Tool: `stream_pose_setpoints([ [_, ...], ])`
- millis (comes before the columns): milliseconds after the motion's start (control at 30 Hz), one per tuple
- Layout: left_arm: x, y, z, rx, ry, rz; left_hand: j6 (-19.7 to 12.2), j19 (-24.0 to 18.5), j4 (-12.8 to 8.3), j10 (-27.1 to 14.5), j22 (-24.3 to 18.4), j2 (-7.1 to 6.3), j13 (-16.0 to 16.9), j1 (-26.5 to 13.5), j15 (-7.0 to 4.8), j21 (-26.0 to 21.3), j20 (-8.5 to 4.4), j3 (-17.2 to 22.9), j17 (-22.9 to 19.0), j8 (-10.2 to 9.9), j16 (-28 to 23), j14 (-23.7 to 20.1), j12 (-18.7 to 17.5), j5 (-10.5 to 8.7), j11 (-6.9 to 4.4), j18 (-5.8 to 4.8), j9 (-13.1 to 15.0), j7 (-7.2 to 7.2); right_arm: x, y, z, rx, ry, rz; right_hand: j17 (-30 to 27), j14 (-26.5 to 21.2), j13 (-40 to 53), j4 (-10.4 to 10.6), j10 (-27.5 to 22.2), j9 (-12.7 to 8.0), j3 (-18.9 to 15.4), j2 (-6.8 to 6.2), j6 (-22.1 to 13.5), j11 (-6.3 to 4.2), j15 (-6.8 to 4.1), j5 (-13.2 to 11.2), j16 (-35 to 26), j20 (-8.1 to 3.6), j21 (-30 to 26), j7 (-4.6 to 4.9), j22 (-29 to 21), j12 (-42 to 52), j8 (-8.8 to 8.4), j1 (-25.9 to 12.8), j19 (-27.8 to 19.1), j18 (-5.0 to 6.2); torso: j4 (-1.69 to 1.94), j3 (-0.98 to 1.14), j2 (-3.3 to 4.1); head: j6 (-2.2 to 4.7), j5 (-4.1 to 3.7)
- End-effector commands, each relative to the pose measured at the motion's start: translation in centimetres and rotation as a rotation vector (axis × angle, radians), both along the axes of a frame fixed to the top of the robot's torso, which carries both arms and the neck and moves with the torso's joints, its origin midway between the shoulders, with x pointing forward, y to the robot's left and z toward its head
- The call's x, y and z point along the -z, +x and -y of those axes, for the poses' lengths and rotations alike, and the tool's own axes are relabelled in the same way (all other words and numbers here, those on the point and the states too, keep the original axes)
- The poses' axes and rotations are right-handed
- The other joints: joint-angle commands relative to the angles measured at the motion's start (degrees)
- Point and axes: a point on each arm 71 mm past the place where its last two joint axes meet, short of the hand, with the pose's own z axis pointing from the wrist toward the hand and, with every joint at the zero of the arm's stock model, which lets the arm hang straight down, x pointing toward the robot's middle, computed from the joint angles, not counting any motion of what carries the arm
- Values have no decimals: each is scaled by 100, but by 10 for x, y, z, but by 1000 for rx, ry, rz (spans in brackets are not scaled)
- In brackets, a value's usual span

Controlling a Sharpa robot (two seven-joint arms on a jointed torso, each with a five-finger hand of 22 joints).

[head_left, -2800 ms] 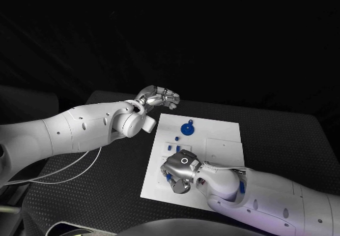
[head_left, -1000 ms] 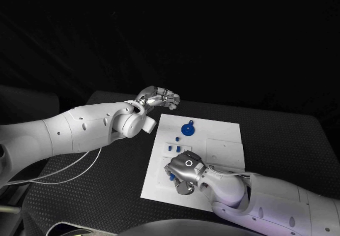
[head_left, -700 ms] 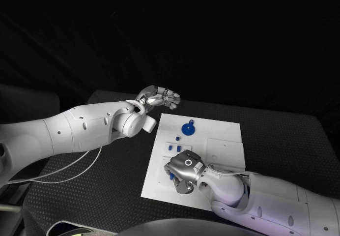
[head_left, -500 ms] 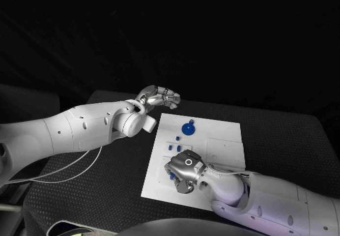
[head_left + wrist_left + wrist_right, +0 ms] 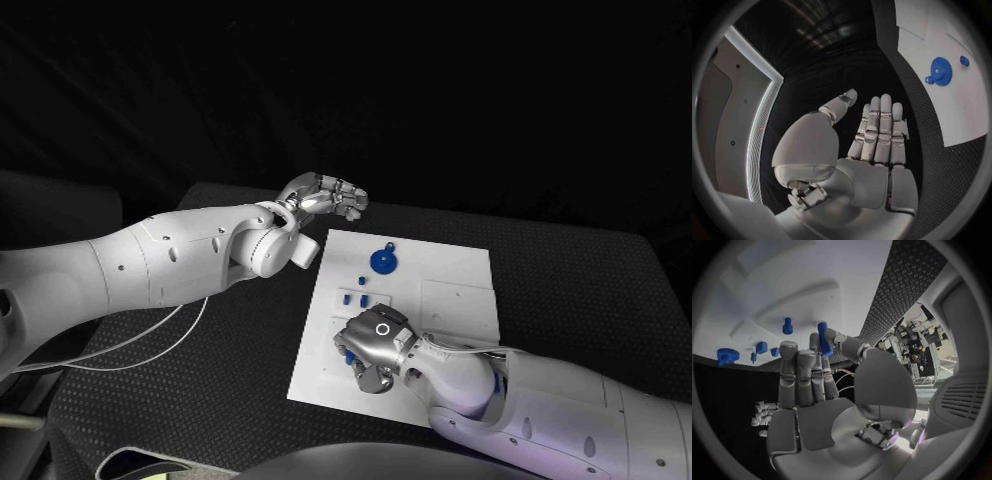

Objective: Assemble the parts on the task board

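From the head view, your right robot hand (image 5: 372, 347) sits low over the near half of the white task board (image 5: 447, 300) on the table (image 5: 577, 280); your left robot hand (image 5: 326, 196) hovers off the board's far left corner. A blue gear (image 5: 381, 262) lies near the far end.

In the left wrist view, that hand's fingers (image 5: 879, 125) are straight, side by side, holding nothing.

Right wrist view: you've got a blue peg (image 5: 822, 339) pinched between thumb and fingertip, upright above the board.
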Motion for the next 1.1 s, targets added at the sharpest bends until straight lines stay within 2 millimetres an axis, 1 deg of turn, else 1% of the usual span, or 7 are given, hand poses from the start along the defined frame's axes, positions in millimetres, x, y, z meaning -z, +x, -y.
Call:
stream_pose_setpoints([
  [33, -2, 0, 2, 14, -12, 3, -38, 15, 37, -39, 7, -23, -9, 11, 5, -33, 25, -10, 8, 25, -27, 35, 6, 0, -8, -29, -7, -8, 1, -1, 0, -8, -14, -9, 6, -4, 5, 6, 31, 21, 39, 12, 68, 10, -34, 18, -15, -24, 27, 15, 105, -16, 22, 61, 33, 389, -1, 0, 0, -2, 4],
  [467, -2, 0, 2, 12, -11, 3, -40, 15, 37, -40, 11, -23, -11, 16, 5, -39, 25, -9, 18, 26, -36, 37, 6, 1, -8, -29, -8, -7, 3, 1, 1, 1, -23, -1, 8, -5, 8, 5, 33, 22, 42, 15, 69, 10, -35, 18, -16, -25, 29, 15, 105, -17, 20, 61, 32, 389, 1, -2, 0, -6, 1],
  [1100, -2, 0, 2, 14, -12, 2, -40, 17, 38, -39, 17, -21, -13, 20, 6, -47, 26, -9, 33, 29, -50, 40, 7, 0, -8, -30, -9, -7, 4, 1, -4, -14, -45, 11, 10, -4, 13, 0, 35, 24, 48, 12, 72, 9, -36, 18, -17, -28, 31, 13, 106, -19, 19, 67, 32, 389, 4, -3, 0, -10, -1],
])
